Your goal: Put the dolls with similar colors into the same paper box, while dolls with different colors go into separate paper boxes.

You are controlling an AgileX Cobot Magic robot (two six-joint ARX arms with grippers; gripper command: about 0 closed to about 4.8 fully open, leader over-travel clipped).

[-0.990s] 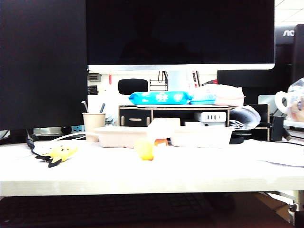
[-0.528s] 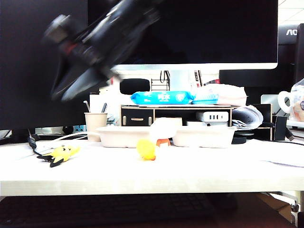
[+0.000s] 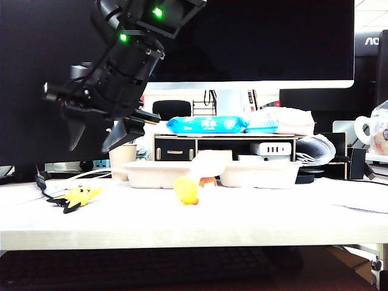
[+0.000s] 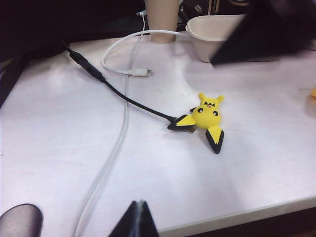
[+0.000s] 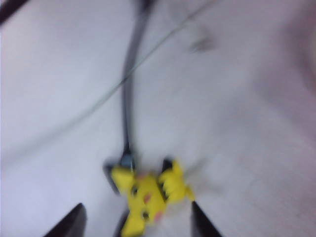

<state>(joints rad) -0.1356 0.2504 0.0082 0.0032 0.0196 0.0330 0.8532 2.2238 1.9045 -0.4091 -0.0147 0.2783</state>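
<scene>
Two paper trays (image 3: 159, 174) side by side, well beyond jaws, both awaiting dolls. Right gripper (image 3: 97, 134) poised above flat yellow doll (image 5: 148, 196), jaws parted, empty, presumably lining up a pick. Left gripper (image 4: 138, 219): tips apparently together, state uncertain. Round yellow doll (image 3: 185, 190) seen from exterior and, barely, left wrist view.
</scene>
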